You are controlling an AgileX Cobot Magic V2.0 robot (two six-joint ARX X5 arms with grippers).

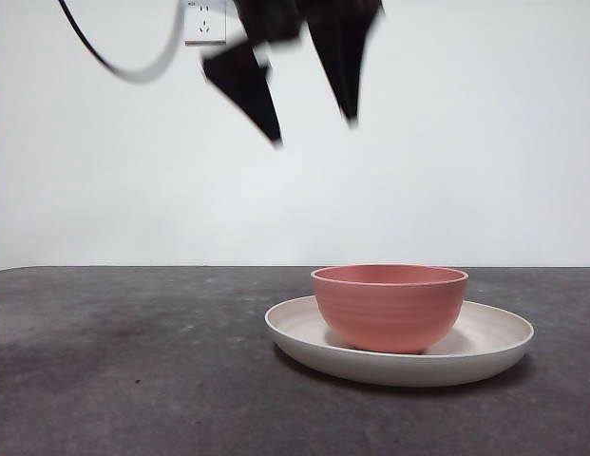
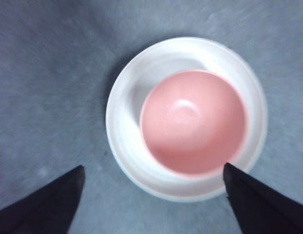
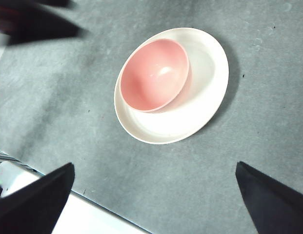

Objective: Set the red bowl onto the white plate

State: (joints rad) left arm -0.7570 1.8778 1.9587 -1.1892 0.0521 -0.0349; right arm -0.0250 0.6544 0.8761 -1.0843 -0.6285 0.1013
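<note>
The red bowl (image 1: 390, 306) is sitting upright inside the white plate (image 1: 485, 353), mouth facing straight up, and the plate is lying flat on the dark grey tabletop (image 1: 133, 361). Being round, the bowl is showing no long axis; its opening is simply pointing upward. In the wrist views it is resting off-centre on the plate, close against one side of the rim, leaving a wider crescent of bare plate on the other.

The left tool (image 2: 153, 183) is hanging high above the bowl, looking almost straight down into it, with its two black jaws standing wide apart and gripping nothing. In the front view it is appearing as blurred dark points at the top, well clear of the bowl and a little to its left.

The right tool (image 3: 153, 183) is waiting off to the side, its jaws also spread apart and empty, near the tabletop's edge.
</note>
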